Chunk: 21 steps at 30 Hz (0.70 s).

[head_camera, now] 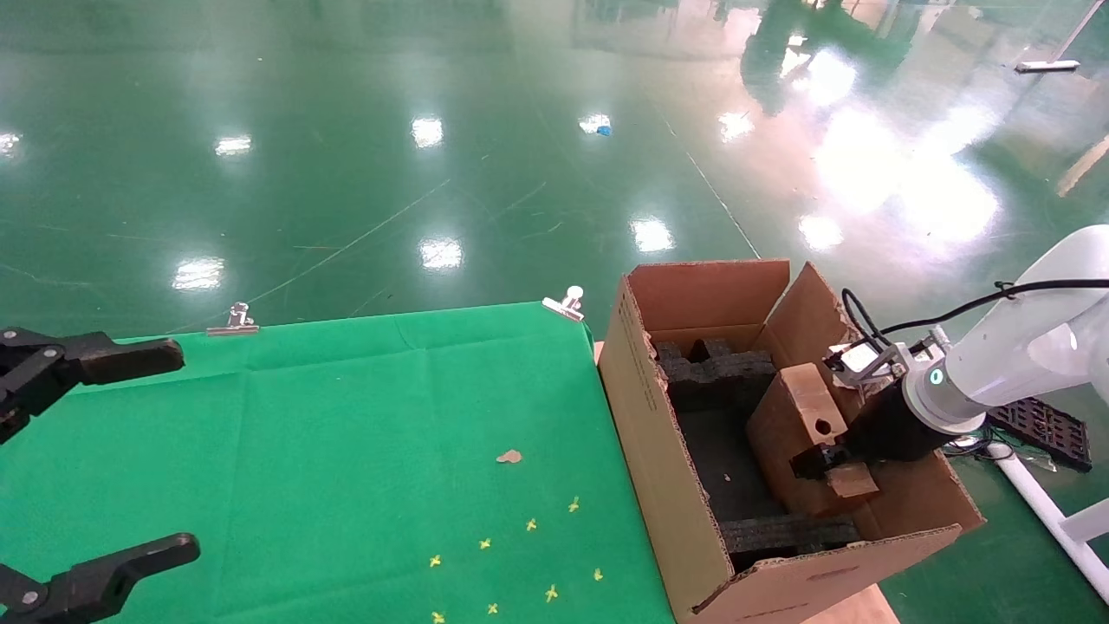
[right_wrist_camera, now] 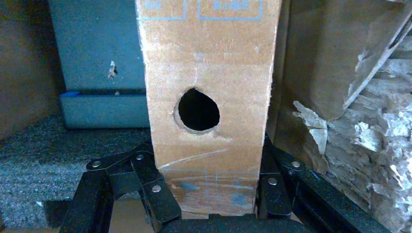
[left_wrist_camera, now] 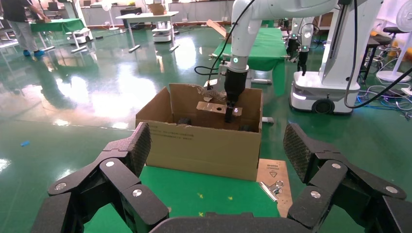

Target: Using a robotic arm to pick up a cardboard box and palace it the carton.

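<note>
The white-tubed right robotic arm reaches over the carton's right side. Its gripper is shut on the cardboard box, a slim brown box with a round hole in its narrow face. In the right wrist view the black fingers press both sides of the cardboard box. It stands inside the large carton, between black foam blocks. The left wrist view shows the carton with the cardboard box in it. My left gripper stays open at the table's left edge.
A green cloth covers the table, held by metal clips. A cardboard scrap and yellow marks lie on it. The carton's torn right flap stands beside the arm. A black crate lies on the floor.
</note>
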Motion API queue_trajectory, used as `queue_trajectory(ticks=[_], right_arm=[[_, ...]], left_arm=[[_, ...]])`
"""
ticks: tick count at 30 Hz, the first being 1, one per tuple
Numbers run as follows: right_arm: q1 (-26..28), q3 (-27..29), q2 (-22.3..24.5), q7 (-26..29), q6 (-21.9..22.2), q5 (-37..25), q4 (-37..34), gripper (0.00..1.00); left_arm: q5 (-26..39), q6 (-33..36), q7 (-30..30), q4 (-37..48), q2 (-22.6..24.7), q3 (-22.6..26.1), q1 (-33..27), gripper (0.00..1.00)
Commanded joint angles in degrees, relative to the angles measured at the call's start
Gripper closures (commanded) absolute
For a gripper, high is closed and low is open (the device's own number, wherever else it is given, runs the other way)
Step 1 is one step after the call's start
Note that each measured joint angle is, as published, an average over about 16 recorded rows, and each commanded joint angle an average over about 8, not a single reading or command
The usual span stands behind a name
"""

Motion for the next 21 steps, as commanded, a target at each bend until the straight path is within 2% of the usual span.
queue_trajectory(ticks=[1, 21], right_arm=[[0.02, 0.29, 0.11, -0.62, -0.34, 0.43, -0.36, 0.00], [1.79, -0.60, -1.58, -1.02, -1.72, -0.90, -3.13, 0.00]], left_arm=[[0.00, 0.00, 0.00, 0.00, 0.00, 0.01, 0.00, 0.00], [-0.05, -0.03, 0.03, 0.00, -0.03, 0.07, -0.02, 0.00]])
